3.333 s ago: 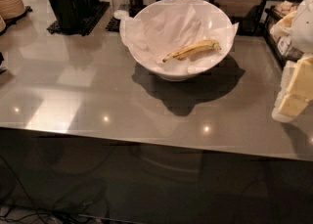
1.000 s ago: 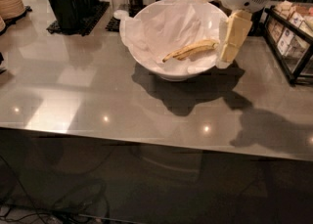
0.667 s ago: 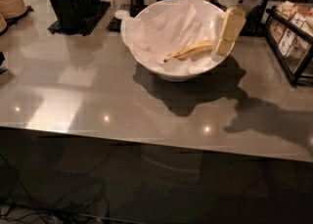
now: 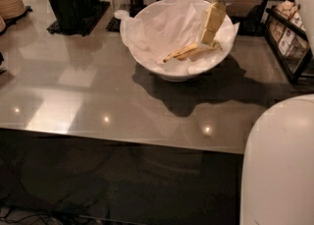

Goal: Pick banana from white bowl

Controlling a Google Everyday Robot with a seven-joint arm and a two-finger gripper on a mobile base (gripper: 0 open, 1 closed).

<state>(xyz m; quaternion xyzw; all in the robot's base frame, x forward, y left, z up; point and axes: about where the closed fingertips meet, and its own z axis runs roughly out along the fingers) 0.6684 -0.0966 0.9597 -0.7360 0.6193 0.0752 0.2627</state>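
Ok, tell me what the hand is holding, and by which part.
It cannot be told: the hand is down in the white bowl at the banana's right end, banana lying on the paper.

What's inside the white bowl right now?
Crumpled white paper lines the white bowl; the banana lies on it, with the hand at its right end. The paper hides the bowl's floor, and the hand covers part of the banana.

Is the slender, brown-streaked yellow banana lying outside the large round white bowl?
No, the banana lies on the crumpled paper inside the white bowl, where the gripper reaches down to one end of it.
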